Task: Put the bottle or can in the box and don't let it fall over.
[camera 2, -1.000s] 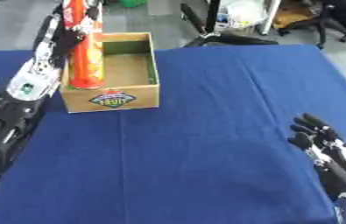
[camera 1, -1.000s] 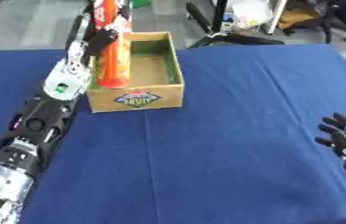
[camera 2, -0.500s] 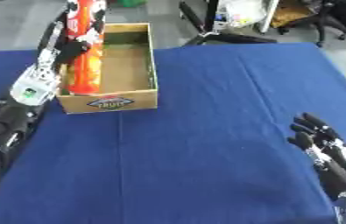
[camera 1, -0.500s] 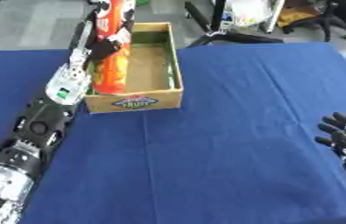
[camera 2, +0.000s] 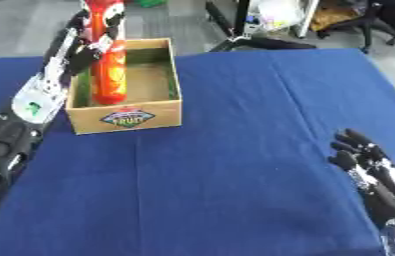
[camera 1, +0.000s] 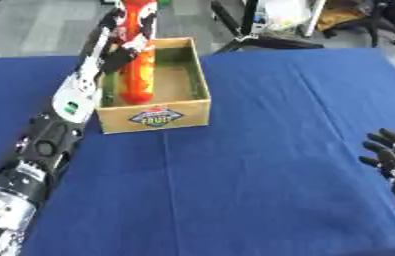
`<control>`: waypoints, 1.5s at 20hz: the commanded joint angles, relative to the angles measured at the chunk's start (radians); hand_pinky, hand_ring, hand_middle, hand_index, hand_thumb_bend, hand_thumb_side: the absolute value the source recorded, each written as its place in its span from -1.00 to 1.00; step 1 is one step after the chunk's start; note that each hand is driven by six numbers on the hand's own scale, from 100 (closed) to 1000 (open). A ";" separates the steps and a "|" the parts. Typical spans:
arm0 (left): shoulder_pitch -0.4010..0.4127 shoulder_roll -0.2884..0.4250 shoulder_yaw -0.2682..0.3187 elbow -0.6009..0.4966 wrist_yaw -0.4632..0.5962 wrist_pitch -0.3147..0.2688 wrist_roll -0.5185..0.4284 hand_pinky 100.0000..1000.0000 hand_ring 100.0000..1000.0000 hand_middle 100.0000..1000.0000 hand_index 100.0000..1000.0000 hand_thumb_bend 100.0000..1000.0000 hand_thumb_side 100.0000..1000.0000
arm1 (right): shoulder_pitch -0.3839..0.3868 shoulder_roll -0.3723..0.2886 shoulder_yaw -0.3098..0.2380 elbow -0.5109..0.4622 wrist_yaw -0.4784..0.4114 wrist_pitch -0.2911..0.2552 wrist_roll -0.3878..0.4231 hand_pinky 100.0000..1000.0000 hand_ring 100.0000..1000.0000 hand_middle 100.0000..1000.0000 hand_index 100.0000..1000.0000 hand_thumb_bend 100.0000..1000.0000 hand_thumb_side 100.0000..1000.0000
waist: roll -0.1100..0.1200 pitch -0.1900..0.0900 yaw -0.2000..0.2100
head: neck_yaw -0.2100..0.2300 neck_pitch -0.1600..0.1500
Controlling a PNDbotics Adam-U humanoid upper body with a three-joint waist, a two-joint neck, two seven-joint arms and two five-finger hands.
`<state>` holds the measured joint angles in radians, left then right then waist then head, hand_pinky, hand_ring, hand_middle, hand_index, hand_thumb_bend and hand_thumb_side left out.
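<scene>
Now the left hand [camera 1: 123, 37] curls its fingers around the orange bottle [camera 1: 137, 70], which stands upright below them inside the cardboard box [camera 1: 155, 116] on the blue table [camera 1: 262, 150]. Well apart, the right hand [camera 2: 371, 175] rests with straight fingers.

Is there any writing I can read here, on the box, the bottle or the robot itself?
"FRUIT": on the diamond-shaped label of the box.
Bottle: no print legible.
Green mark on the left arm's white plate: too blurred to read.
</scene>
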<state>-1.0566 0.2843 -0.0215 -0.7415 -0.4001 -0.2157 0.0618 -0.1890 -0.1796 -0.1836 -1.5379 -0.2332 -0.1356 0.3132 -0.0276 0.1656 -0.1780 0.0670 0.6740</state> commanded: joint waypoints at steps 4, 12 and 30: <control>-0.005 0.046 -0.012 -0.058 -0.034 -0.003 -0.043 0.73 1.00 1.00 1.00 -0.11 0.34 | -0.007 -0.015 -0.007 -0.007 -0.003 -0.002 0.001 0.57 0.77 0.66 0.80 0.00 -0.28 | -0.003 -0.015 0.006 | -0.009 -0.006; 0.112 0.132 -0.032 -0.298 0.087 0.036 -0.124 0.70 1.00 1.00 1.00 -0.20 0.38 | -0.001 -0.019 -0.019 -0.009 -0.002 -0.004 -0.009 0.57 0.77 0.66 0.80 0.00 -0.28 | -0.003 -0.016 0.035 | -0.035 -0.005; 0.718 0.185 0.087 -0.997 0.416 0.100 -0.243 0.58 1.00 1.00 1.00 -0.48 0.54 | -0.002 -0.024 -0.029 -0.012 -0.001 -0.006 -0.018 0.57 0.77 0.66 0.79 -0.01 -0.28 | -0.006 -0.013 0.110 | -0.063 0.004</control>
<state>-0.3325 0.4652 0.0407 -1.6934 0.0079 -0.1106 -0.1694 -0.1832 -0.1808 -0.2031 -1.5379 -0.2332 -0.1401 0.2984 -0.0341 0.1651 -0.0675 0.0065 0.6754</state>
